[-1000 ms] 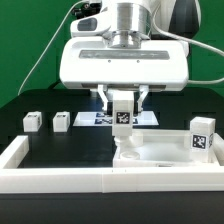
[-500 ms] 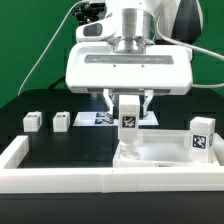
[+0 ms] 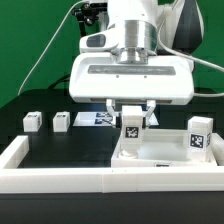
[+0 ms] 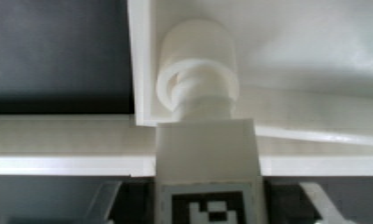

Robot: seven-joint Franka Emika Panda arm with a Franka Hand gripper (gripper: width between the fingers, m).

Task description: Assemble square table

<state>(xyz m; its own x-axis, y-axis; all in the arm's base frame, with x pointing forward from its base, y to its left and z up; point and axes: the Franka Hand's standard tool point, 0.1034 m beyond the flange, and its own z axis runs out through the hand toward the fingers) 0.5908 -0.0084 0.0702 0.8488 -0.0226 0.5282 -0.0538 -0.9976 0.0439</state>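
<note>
Exterior view: the gripper point(image 3: 129, 113) grasps 1 white leg point(image 3: 129, 128) upright, its lower end at a corner of the square tabletop point(image 3: 172, 153); a 2nd leg point(image 3: 33, 121) and a 3rd leg point(image 3: 61, 120) lie well apart from it, at the exterior view's left

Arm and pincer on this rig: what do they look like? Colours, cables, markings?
White arm, silver cylindrical flange. Pincer: wide boxy white body with a grey strip across its face, short light grey fingers. Pale cable loops off to the exterior view's left. No markings visible.
</note>
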